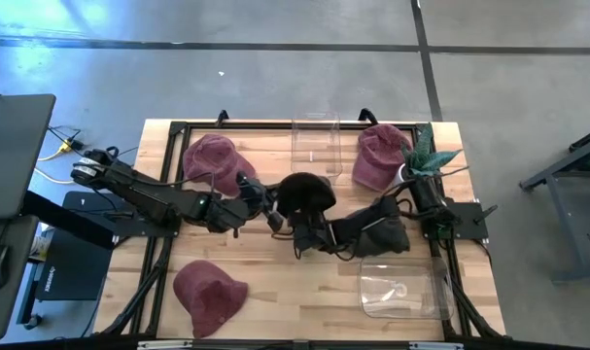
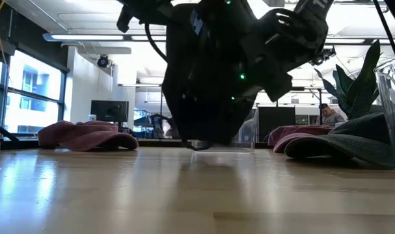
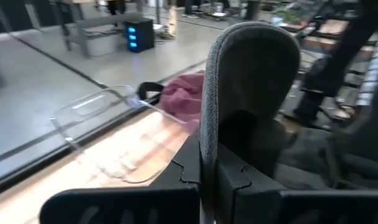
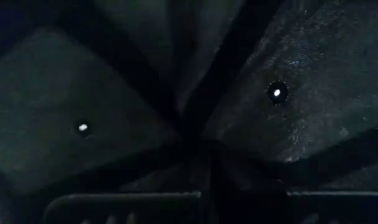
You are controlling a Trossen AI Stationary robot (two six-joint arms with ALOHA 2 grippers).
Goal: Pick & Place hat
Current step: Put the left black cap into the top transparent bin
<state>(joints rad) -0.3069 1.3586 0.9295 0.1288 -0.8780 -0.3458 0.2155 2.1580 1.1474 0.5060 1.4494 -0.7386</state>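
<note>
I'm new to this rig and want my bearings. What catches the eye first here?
The black hat at mid-table, lifted off the wood, with the left gripper clamped on its brim and the right gripper right beside it. Maroon hats lie around it, and a clear bin stands at the far edge.

Grey concrete floor (image 1: 275, 78), bright windows (image 2: 28, 91)

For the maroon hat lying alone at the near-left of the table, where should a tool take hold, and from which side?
Grip the maroon hat by its brim, the flatter flap jutting toward the table's middle on its right side. The crown is slumped and soft with no firm edge, so the brim is probably the surest hold. Come from above, on that brim side. Both tools are busy with the black hat at mid-table.
</note>
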